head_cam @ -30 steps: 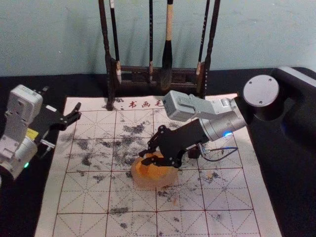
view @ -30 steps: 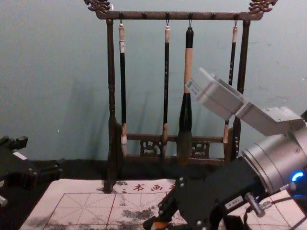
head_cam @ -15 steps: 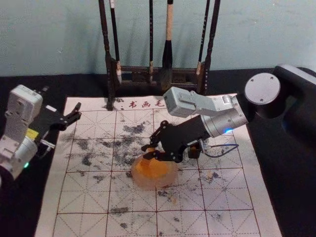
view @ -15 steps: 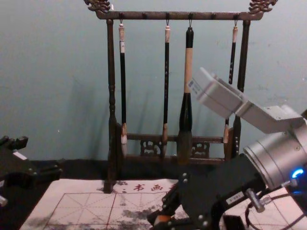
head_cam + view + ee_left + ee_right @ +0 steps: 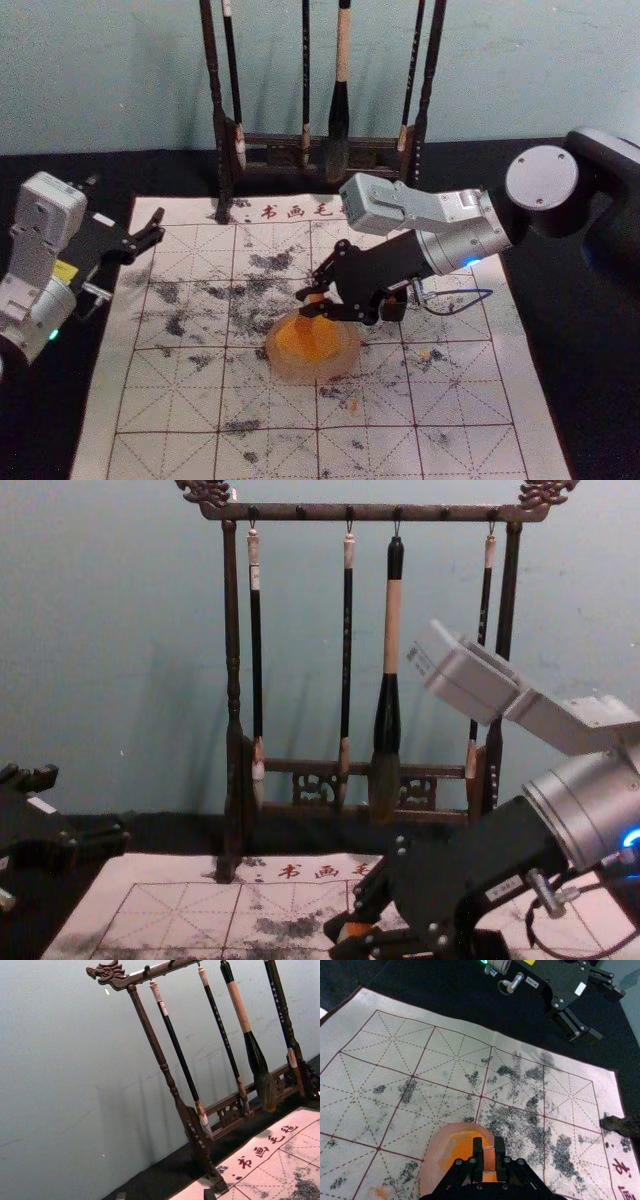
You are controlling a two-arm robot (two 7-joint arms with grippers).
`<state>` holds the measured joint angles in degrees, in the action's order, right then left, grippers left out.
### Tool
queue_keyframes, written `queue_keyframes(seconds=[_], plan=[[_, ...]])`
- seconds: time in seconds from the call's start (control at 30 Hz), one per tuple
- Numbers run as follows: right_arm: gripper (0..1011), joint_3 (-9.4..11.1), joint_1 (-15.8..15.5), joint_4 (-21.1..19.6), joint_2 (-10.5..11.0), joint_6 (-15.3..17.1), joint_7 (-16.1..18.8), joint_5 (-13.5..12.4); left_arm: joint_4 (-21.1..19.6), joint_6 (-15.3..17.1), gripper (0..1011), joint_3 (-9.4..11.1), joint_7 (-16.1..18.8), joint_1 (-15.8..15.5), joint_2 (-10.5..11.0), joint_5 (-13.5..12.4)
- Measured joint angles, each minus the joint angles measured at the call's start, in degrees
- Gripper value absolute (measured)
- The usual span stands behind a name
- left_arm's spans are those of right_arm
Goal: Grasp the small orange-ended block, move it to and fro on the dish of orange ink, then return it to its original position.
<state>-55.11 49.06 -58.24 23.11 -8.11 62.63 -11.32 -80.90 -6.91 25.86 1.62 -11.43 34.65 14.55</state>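
Head view: below frame centre, we had the right gripper [image 5: 309, 303] clamped on the block [image 5: 489, 1158] at the ink dish [image 5: 301, 377]; frame left, the left gripper [image 5: 126, 200] stood parked, fingers apart. We judged inking in progress; the next stroke required light, level pressure.

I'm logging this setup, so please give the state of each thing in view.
orange-ended block: gripped, over the dish
dish: uncovered, orange ink inside
right gripper: shut on the block, at the dish
left gripper: open, parked beside the mat
mat: spread out, smudged dark
brush rack: upright
four brushes: hanging from the rack
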Motion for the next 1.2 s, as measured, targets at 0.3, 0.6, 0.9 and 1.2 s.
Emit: queue_keyframes(seconds=[0.3, 0.6, 0.9, 1.2], plan=[[131, 0.3, -0.2, -0.8, 1.0, 0.4, -0.4, 0.5, 0.0, 0.0, 1001, 0.0, 0.0, 0.0, 0.0, 0.0], [132, 0.6, -0.5, -2.0, 2.0, 0.8, -0.7, 0.9, 0.0, 0.0, 1001, 0.0, 0.0, 0.0, 0.0, 0.0], [132, 0.7, -0.9, -3.3, 3.0, 1.2, -0.6, 1.1, 0.0, 0.0, 1001, 0.0, 0.0, 0.0, 0.0, 0.0], [132, 0.6, -1.3, -5.1, 4.0, 1.3, -0.3, 1.2, 0.0, 0.0, 1001, 0.0, 0.0, 0.0, 0.0, 0.0]])
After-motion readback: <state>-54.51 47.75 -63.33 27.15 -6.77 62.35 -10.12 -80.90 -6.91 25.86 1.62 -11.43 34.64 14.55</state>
